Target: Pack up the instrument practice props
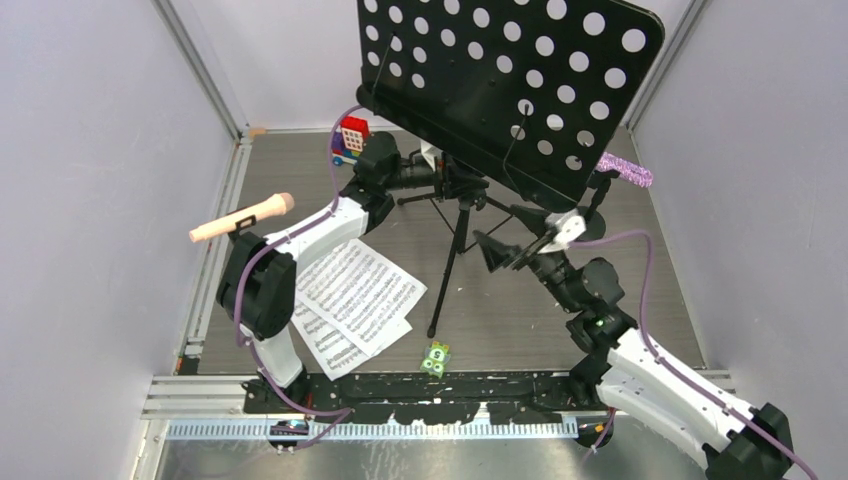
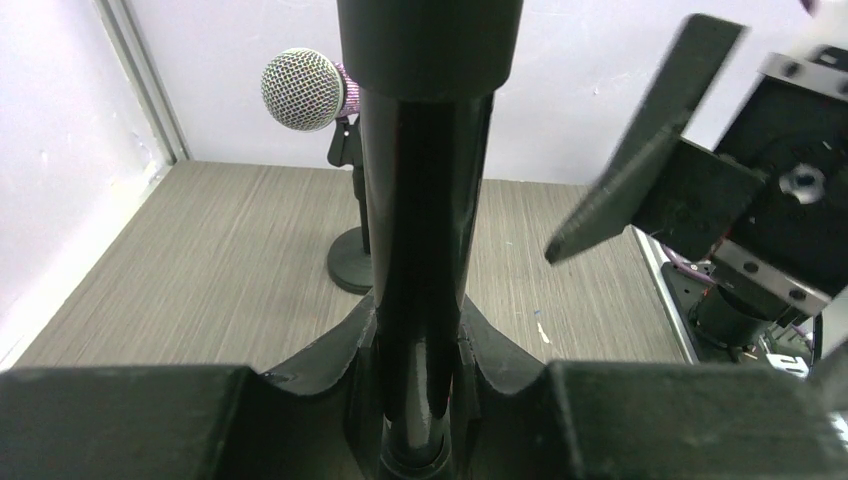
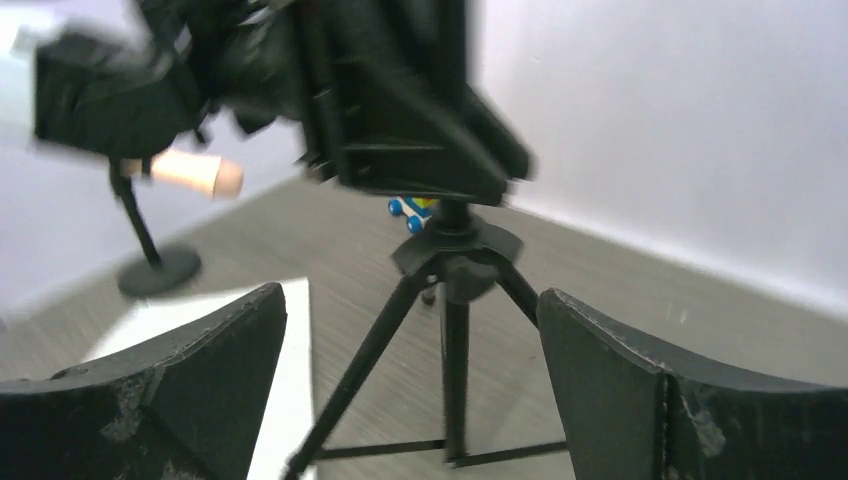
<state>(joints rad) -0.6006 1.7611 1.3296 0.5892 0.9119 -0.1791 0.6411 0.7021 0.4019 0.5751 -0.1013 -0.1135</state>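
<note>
The black perforated music desk point(image 1: 510, 70) stands on its tripod legs point(image 1: 447, 265) at the middle back. My left gripper point(image 1: 447, 180) is shut on the stand's pole point(image 2: 425, 200) just under the desk. To the right of the pole, my right gripper point(image 1: 512, 238) is open and holds nothing; the tripod point(image 3: 450, 300) shows beyond its fingers point(image 3: 600, 350). White sheet-music pages point(image 1: 352, 300) lie on the floor at the left. The pink microphone point(image 1: 240, 220) rests on a mount point(image 3: 158, 270) at far left. The purple-glitter microphone point(image 1: 625, 168) sits on a round-based mount point(image 2: 352, 262) at the right.
A red-blue toy brick vehicle point(image 1: 350, 140) sits at the back, left of the stand. A small green square piece point(image 1: 435, 357) lies near the front rail. Grey walls close in both sides and the back. The metal rail point(image 1: 400, 400) runs along the near edge.
</note>
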